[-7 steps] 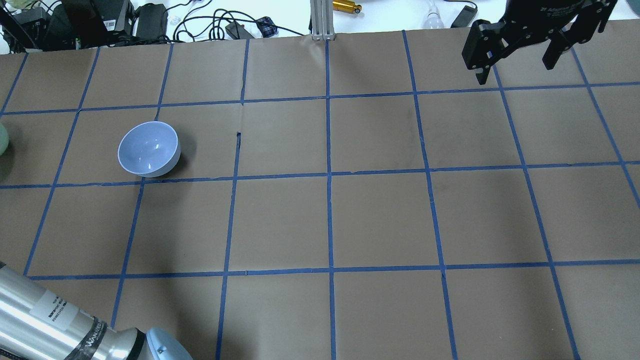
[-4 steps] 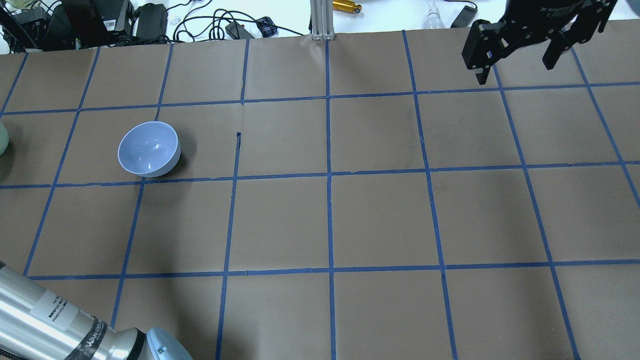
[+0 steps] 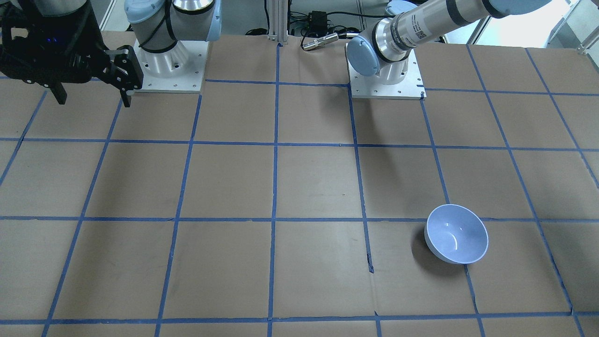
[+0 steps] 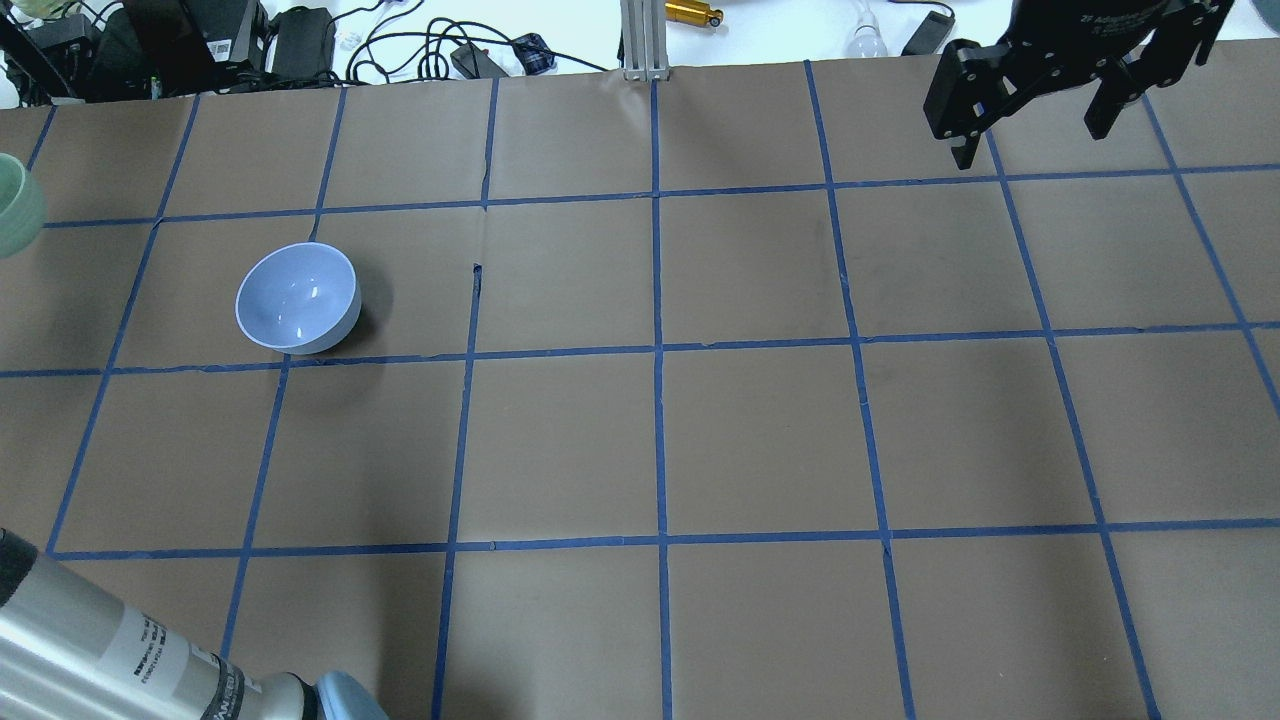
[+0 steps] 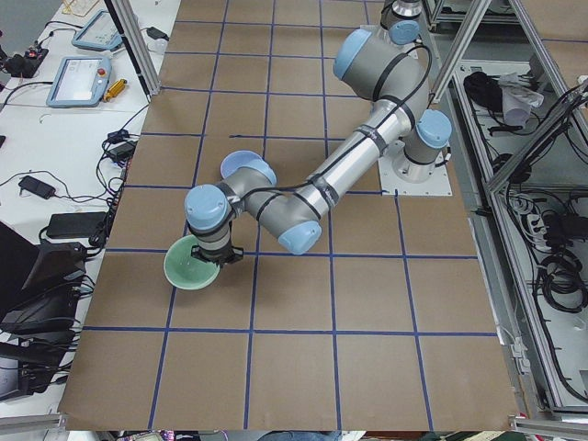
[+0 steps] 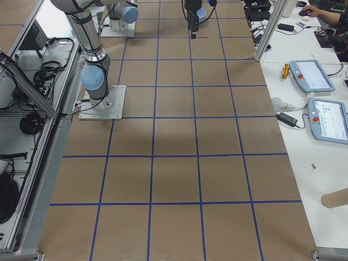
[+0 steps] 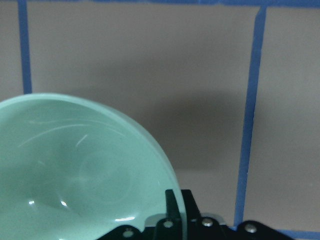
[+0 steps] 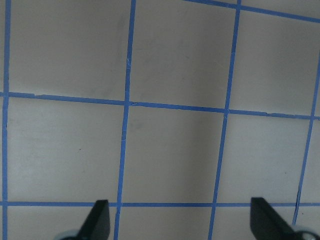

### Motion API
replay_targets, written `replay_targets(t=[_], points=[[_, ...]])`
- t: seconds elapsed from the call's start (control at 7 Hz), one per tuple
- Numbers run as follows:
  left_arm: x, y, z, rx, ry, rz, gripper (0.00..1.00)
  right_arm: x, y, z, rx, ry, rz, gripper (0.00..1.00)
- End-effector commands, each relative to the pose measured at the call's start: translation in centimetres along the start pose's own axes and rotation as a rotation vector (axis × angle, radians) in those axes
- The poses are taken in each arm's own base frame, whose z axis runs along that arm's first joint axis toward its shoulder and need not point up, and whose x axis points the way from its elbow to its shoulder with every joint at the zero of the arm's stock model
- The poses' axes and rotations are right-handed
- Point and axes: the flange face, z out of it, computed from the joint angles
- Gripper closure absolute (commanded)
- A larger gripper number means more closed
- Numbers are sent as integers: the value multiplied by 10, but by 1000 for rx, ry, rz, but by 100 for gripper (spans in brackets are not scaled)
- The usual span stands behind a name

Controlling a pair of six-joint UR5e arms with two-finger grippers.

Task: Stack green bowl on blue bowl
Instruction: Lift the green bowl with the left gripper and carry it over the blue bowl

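The green bowl [image 4: 14,205] is cut off by the overhead view's left edge and the wrist view's bottom.

— Where's the green bowl [image 5: 191,266]?
— Well to the robot's left of the blue bowl [image 4: 297,298], not touching it.
— And the right gripper [image 4: 1032,140]?
— Far off on that bowl's other side, nearer to the robot.

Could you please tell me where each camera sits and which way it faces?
Front-facing: across the table, facing the robot; left arm, open right gripper, blue bowl.
Overhead: behind the robot, looking forward; left arm, right gripper, green bowl.
Exterior left: table's left end; left arm holding the green bowl.
Exterior right: opposite end; right arm near, its gripper far.
Left wrist: down past left gripper onto the green bowl.
Right wrist: down at the table between open fingers.
Shared: front-facing and overhead both show the blue bowl.
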Motion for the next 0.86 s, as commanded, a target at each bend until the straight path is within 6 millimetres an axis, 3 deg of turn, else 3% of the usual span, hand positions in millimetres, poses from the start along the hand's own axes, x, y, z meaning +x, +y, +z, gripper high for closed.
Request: replay_targets(t=[0.0, 0.29, 0.57, 0.71], points=[[6, -128, -24, 40, 28, 70, 100, 0, 0, 0, 0, 0, 0, 0], [22, -226, -29, 51, 50, 28, 100, 0, 0, 0, 0, 0, 0, 0], [43, -294, -27, 52, 74, -22, 100, 0, 0, 0, 0, 0, 0, 0], [59, -320, -15, 54, 92, -51, 100, 0, 0, 0, 0, 0, 0, 0]])
